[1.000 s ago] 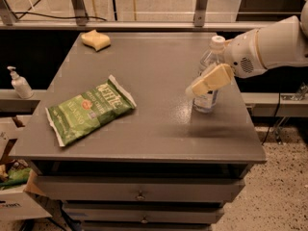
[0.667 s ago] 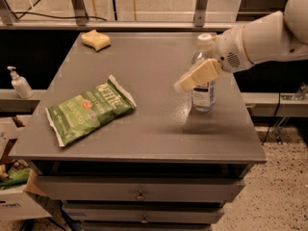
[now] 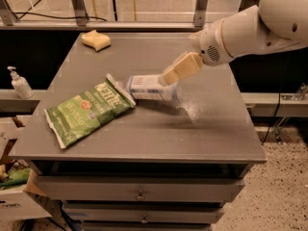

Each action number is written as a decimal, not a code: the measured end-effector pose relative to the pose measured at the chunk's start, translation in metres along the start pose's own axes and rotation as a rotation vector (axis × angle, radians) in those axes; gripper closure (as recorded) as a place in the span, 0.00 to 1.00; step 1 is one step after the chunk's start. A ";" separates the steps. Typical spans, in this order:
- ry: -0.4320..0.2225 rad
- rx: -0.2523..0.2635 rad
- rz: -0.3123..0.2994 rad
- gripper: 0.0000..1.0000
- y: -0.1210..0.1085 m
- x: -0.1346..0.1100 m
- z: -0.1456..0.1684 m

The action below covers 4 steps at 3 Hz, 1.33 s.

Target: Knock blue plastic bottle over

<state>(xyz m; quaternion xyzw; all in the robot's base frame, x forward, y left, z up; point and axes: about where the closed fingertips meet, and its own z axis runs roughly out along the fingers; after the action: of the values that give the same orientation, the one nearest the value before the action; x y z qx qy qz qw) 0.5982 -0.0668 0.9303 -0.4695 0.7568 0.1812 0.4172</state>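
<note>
The blue plastic bottle (image 3: 150,88) lies on its side near the middle of the grey table (image 3: 144,129), its top end pointing left and touching the green chip bag (image 3: 86,112). Its white-and-dark label faces up. My gripper (image 3: 180,67) hangs just above the bottle's right end, its cream fingers (image 3: 183,66) pointing down-left from the white arm (image 3: 250,28) that comes in from the upper right. The fingers are wide open and hold nothing.
A yellow sponge (image 3: 96,40) lies at the table's back left. A small white pump-dispenser bottle (image 3: 20,83) stands on a ledge to the left. Drawers are below the table top. A box (image 3: 14,196) sits at the lower left.
The bottle stood upright at the table's right side; now it lies flat near the middle against the chip bag. My gripper has swept left along with it.
</note>
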 end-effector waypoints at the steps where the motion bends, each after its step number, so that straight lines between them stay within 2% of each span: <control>1: 0.005 0.000 0.001 0.00 0.001 0.003 0.001; 2: 0.016 -0.006 0.007 0.00 -0.001 0.019 -0.004; 4: 0.027 0.010 0.023 0.00 -0.031 0.064 -0.045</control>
<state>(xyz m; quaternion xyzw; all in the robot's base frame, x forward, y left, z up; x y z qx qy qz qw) 0.5909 -0.1481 0.9087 -0.4613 0.7685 0.1759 0.4071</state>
